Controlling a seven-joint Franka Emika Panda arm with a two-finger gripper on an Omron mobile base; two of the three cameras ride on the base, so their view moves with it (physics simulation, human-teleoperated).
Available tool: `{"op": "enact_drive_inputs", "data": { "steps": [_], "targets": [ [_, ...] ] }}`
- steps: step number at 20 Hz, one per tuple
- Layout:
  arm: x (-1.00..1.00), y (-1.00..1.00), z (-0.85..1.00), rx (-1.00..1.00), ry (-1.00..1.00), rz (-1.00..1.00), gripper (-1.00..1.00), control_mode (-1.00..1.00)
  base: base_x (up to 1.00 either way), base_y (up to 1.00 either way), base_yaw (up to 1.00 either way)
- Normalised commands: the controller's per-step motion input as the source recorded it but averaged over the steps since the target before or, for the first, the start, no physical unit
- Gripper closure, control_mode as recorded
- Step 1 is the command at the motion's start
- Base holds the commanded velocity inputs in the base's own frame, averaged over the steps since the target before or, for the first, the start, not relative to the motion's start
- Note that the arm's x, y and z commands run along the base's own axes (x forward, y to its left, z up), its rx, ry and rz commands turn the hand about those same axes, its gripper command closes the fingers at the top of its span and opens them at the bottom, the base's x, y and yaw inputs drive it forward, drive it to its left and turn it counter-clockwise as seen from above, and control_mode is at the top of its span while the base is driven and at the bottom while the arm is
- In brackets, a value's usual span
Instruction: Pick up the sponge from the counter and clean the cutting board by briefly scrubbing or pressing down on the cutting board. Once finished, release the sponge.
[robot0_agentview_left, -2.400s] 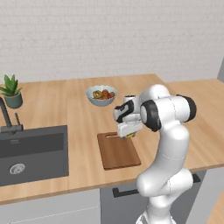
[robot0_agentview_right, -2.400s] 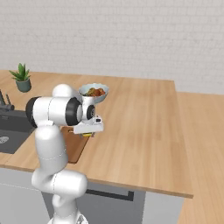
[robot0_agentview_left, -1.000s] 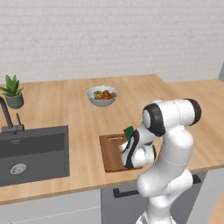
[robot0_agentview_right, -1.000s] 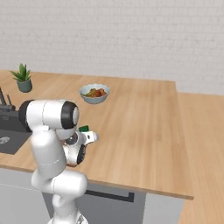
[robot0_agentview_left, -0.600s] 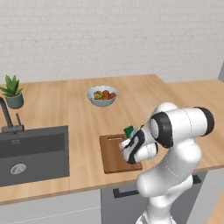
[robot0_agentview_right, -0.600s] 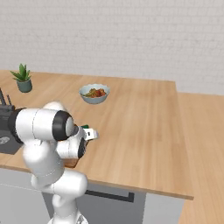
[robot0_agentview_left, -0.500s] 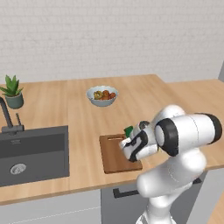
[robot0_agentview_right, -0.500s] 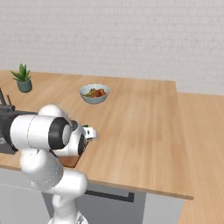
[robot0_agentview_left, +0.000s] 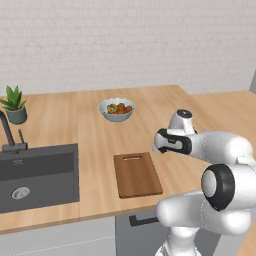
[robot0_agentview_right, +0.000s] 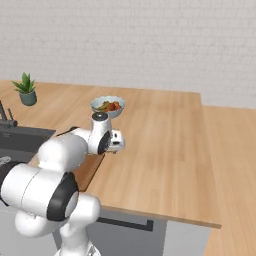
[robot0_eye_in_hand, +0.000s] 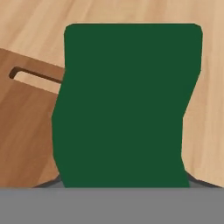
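The sponge (robot0_eye_in_hand: 127, 105) shows its dark green face close up in the hand view and covers the fingertips. My gripper (robot0_agentview_left: 157, 145) is shut on it and hangs above the counter (robot0_agentview_left: 90, 125), just right of the far right corner of the cutting board (robot0_agentview_left: 136, 174). From the right base view the hand (robot0_agentview_right: 117, 143) is just right of the board's far right corner. In the hand view the reddish-brown board (robot0_eye_in_hand: 22, 131) with its handle slot (robot0_eye_in_hand: 35, 75) lies to the left, partly behind the sponge.
A bowl of fruit (robot0_agentview_left: 116, 108) stands behind the board. The dark sink (robot0_agentview_left: 37, 175) with its tap (robot0_agentview_left: 9, 134) is at the left, and a potted plant (robot0_agentview_left: 15, 105) sits in the far left corner. Bare wood worktop (robot0_agentview_right: 165, 140) stretches right of the board.
The hand has come up off the cutting board and moved toward its far right corner, the sponge still in it. The arm's elbow has swung right and lower.
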Motion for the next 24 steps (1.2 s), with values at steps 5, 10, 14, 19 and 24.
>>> {"op": "enact_drive_inputs", "data": {
  "steps": [5,10,14,19,24],
  "targets": [
    [-0.14,-0.65,-0.77,-0.01,0.53,-0.02,1.0,-1.0,0.0,0.0,0.0],
    [-0.03,-0.02,-0.71,-0.02,0.24,0.0,1.0,-1.0,0.0,0.0,0.0],
    [-0.17,-0.16,0.18,0.1,-0.16,0.0,1.0,-1.0,0.0,0.0,0.0],
    [-0.24,-0.08,0.08,0.08,-0.08,0.0,-1.0,-1.0,0.0,0.0,0.0],
    [-0.39,-0.06,0.02,0.06,-0.04,0.0,-1.0,-1.0,0.0,0.0,0.0]
  ]
}}
